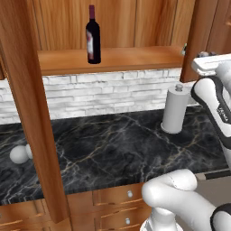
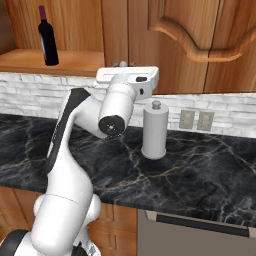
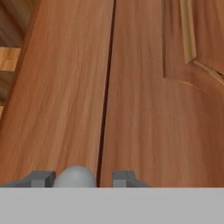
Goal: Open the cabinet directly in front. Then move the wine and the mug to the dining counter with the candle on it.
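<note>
Tool [image 3: 78, 179] jaws stand apart around the cabinet's [image 3: 144, 109] knob [image 3: 75, 176].

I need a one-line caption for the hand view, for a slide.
Fingers either side of a silver knob, close against the wooden cabinet doors.

white brick backsplash [image 1: 103, 92], black marble counter [image 1: 117, 149]
</note>
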Tool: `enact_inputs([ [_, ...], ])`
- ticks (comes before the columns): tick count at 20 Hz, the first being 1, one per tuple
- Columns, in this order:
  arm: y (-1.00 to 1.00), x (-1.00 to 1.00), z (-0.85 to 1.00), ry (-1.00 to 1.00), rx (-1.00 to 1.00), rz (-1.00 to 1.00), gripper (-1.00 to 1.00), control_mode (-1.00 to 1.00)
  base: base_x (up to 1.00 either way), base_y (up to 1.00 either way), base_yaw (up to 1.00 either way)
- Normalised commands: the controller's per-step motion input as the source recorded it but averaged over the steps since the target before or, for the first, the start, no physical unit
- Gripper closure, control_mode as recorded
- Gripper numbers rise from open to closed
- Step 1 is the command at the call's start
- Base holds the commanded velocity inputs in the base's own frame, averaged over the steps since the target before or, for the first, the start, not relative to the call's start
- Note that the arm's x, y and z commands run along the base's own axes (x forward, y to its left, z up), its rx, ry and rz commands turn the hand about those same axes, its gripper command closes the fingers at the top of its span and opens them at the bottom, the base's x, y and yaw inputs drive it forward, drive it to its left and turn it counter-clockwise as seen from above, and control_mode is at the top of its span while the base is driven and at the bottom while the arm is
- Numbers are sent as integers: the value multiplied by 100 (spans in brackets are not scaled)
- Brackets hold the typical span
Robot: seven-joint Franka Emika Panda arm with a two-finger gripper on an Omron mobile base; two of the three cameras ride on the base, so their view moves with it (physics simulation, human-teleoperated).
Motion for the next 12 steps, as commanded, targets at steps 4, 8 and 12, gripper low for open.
enact_inputs([
  [4, -100, -99, 18, -11, 5, -7, 100, -100, 0, 0, 0],
  [8, -100, -92, 27, -5, 11, -9, 100, -100, 0, 0, 0],
  [12, -100, -92, 29, 0, 15, -10, 100, -100, 0, 0, 0],
])
